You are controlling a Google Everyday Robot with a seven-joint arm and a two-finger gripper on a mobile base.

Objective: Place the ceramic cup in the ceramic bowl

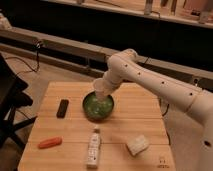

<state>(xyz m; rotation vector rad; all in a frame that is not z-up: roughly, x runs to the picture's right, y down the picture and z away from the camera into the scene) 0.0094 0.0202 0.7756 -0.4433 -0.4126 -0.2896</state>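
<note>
The ceramic bowl is a round green dish in the middle of the wooden table. My white arm reaches in from the right. The gripper is at the bowl's far rim, shut on the ceramic cup. The cup is small, white and slightly tilted. It hangs just above the inside of the bowl. The end of the arm hides most of the gripper.
A black remote lies left of the bowl. An orange object lies at the front left. A white labelled bottle lies in front of the bowl, with a pale block at the front right. A dark chair stands left of the table.
</note>
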